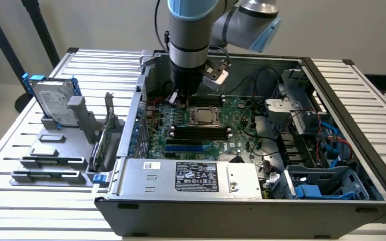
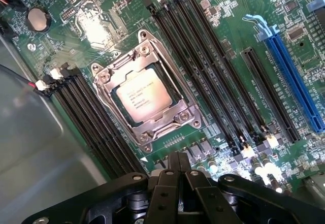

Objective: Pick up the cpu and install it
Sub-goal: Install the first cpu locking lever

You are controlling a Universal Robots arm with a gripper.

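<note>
Wrist view: cpu (image 2: pixel 143 98) edges hidden under socket frame (image 2: pixel 147 89).

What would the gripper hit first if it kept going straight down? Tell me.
Probably the green circuit board just beside the chip socket, where the chip already sits. The shut gripper points there, though depth is unclear.

Open computer case (image 1: pixel 247 211) on slatted bench (image 1: pixel 32 201); green motherboard (image 2: pixel 213 10), black memory slots (image 2: pixel 203 66), blue expansion slot (image 2: pixel 294 82); hard drive (image 1: pixel 54 103) near bench's far corner.
</note>
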